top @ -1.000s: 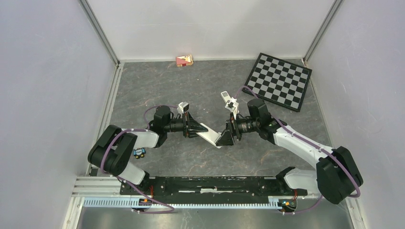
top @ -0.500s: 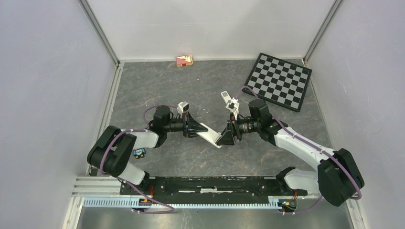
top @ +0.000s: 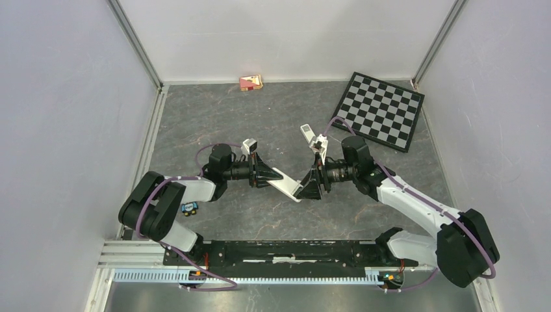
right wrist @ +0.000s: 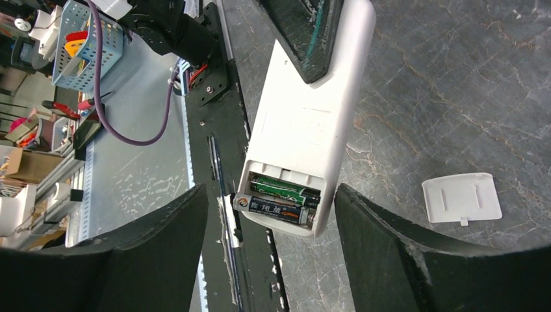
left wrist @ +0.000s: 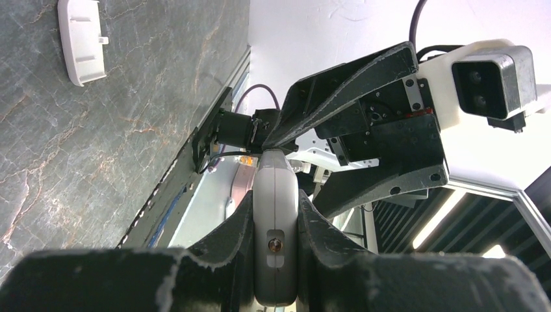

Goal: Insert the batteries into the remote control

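Observation:
My left gripper (top: 274, 175) is shut on one end of the white remote control (top: 286, 185), holding it off the table between the arms; its jaws clamp the remote's front and back faces. The remote's open compartment (right wrist: 286, 195) faces the right wrist view with two batteries in it. A green one (right wrist: 286, 188) lies seated. A dark blue one (right wrist: 276, 209) sits at the outer edge with its left end sticking out. My right gripper (right wrist: 269, 195) is open, its fingers standing wide on either side of that end and touching nothing.
The white battery cover (right wrist: 462, 198) lies on the grey table beyond the arms (top: 305, 132). A chessboard (top: 380, 110) leans at the back right, and a small red box (top: 251, 82) sits by the back wall. The black base rail (top: 286, 250) runs along the near edge.
My right wrist has stayed beside the remote. The left arm and the remote have stayed where they were.

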